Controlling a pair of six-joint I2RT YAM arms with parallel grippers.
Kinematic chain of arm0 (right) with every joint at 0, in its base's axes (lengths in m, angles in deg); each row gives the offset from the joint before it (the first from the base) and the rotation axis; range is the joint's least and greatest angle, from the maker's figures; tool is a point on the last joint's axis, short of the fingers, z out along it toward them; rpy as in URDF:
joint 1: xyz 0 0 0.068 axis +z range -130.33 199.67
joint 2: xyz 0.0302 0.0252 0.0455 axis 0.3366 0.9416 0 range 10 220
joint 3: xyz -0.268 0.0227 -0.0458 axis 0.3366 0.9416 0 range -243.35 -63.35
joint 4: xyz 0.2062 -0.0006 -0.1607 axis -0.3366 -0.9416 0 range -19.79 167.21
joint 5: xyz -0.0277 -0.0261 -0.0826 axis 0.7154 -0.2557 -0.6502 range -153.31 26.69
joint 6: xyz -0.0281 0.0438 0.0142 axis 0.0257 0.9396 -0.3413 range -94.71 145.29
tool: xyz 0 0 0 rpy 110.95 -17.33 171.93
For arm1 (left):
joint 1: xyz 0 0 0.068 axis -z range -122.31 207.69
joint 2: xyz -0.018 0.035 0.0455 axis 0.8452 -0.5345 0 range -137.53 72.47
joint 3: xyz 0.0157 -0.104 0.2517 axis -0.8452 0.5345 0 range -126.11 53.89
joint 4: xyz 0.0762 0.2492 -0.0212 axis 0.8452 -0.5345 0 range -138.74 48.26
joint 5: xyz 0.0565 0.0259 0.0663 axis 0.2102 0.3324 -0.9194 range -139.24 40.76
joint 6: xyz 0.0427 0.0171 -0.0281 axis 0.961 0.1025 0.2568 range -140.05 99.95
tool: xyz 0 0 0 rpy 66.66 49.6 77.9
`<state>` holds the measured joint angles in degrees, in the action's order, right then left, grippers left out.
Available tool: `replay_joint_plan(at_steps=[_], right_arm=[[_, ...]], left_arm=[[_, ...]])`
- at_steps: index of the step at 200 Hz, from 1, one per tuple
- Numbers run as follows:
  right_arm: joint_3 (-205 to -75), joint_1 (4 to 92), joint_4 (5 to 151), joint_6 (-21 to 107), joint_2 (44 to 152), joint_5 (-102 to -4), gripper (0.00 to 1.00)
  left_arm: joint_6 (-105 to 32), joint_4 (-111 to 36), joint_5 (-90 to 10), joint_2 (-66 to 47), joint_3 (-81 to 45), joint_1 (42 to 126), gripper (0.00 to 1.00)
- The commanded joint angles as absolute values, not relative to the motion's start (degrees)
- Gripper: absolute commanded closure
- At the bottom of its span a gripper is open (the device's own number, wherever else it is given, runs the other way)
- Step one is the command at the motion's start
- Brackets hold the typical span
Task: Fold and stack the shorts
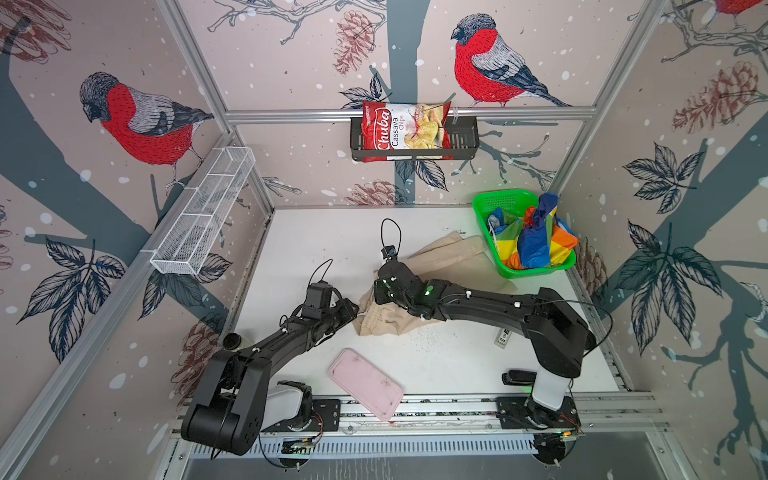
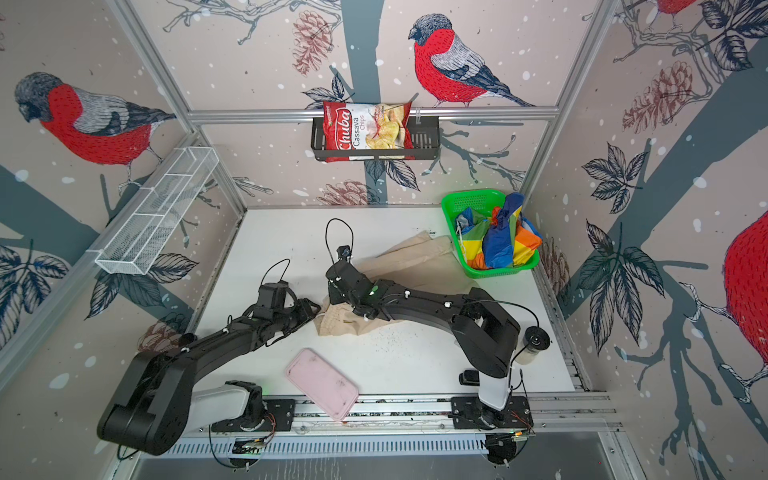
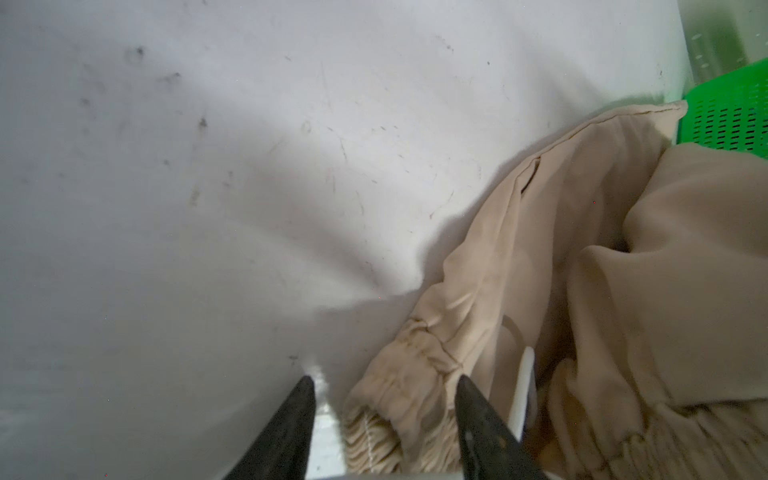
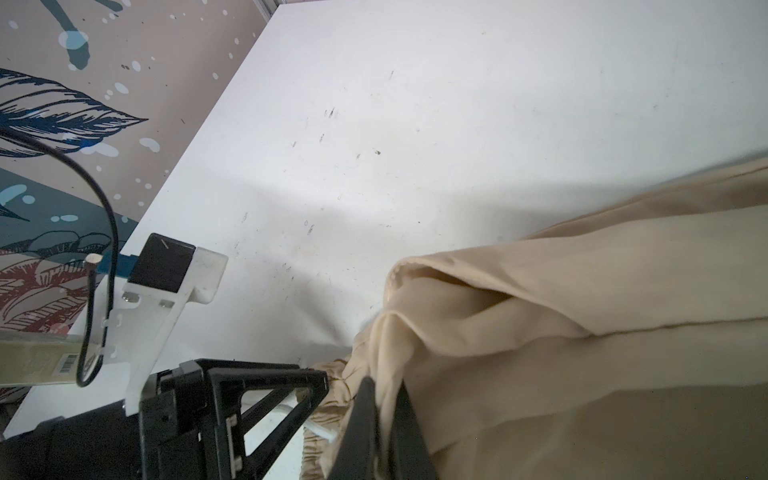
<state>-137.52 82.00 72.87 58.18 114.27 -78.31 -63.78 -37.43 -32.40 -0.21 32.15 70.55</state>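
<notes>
Bullfinch-and-pinecone wallpaper (image 1: 291,62) on every wall, around a scuffed white counter (image 1: 440,365). Near the middle of that counter, beige shorts (image 1: 453,259), rumpled and unfolded, legs stretched toward the far right corner, one hem right up against a green basket (image 1: 484,208). Inside the basket, striped shorts (image 1: 536,241), bunched in a shiny heap of blue, yellow, orange and green, well apart from both arms. Left hand (image 3: 385,379) low at the near end of the beige shorts, fingers spread, gathered elastic waistband lying between them, bare counter visible between one finger and the cloth in the left wrist view. Right hand (image 4: 384,382) just beside it, reaching in from the right, fingers pressed together on a raised fold of the beige cloth close to the waistband. Near the front edge, a pink tray (image 1: 365,384), partly overhanging the rail, apart from the cloth. On the back wall, a black rack (image 1: 465,141) with a red chip bag (image 1: 405,129); on the left wall, a white wire rack (image 1: 203,216).
</notes>
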Motion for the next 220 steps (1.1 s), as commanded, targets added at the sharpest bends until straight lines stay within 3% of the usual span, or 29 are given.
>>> replay_joint_plan(at_steps=[1,15,101,158,195,220], right_arm=[[-136.76,82.40,74.99,57.49,112.63,-78.84,1.00],[-136.03,82.67,75.01,57.49,111.34,-79.53,1.00],[-130.10,88.89,68.40,60.60,103.00,-84.76,1.00],[-130.48,96.00,64.55,63.09,105.79,-83.19,1.00],[-137.06,91.75,64.58,58.93,111.15,-85.69,1.00],[-143.89,85.73,66.19,56.62,117.09,-79.11,1.00]], left_arm=[[-65.65,-37.42,-31.12,-1.88,32.95,70.52,0.78],[-65.84,-36.01,-30.39,-3.60,32.56,70.52,1.00],[-64.97,-36.55,-38.41,-10.76,24.40,70.17,1.00],[-63.73,-38.41,-40.54,-14.40,19.11,66.22,1.00],[-62.95,-38.83,-40.01,-12.82,20.83,66.22,1.00],[-62.27,-39.05,-40.41,-11.24,23.02,66.17,1.00]])
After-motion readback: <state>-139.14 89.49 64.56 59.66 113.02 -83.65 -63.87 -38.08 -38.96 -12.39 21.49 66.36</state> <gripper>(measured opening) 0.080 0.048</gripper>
